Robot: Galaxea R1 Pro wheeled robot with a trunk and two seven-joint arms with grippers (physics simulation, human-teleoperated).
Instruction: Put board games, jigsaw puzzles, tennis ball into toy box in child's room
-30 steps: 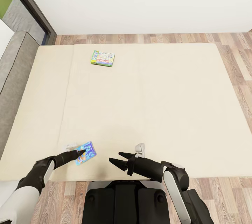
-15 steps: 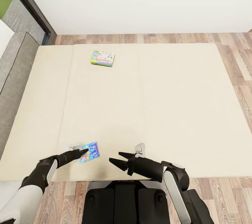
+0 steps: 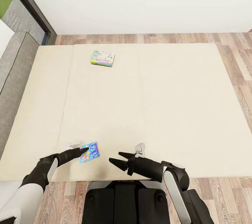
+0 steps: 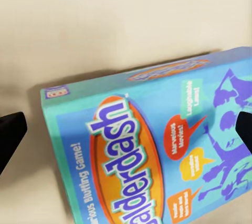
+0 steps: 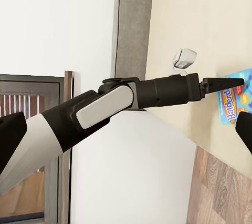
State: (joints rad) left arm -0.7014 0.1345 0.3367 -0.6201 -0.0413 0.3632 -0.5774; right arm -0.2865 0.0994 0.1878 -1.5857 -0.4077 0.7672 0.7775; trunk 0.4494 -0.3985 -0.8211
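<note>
Head view: we see the left claw (image 3: 83, 151) spread wide over the blue game box (image 3: 89, 152) near the bed (image 3: 157, 94) edge, seemingly not gripping. The right claw (image 3: 117, 158) hovers open and empty. A second game box (image 3: 103, 58) lies far off.

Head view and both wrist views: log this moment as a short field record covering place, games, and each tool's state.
place: beige bed, wood floor around it
near game: blue box at the bed's near edge, reads "Balderdash" in the left wrist view
far game: green-edged box lying flat near the bed's far side
left tool: open, one finger over the blue box and the other off its end, not closed on it
right tool: open, holding nothing, beside the blue box
</note>
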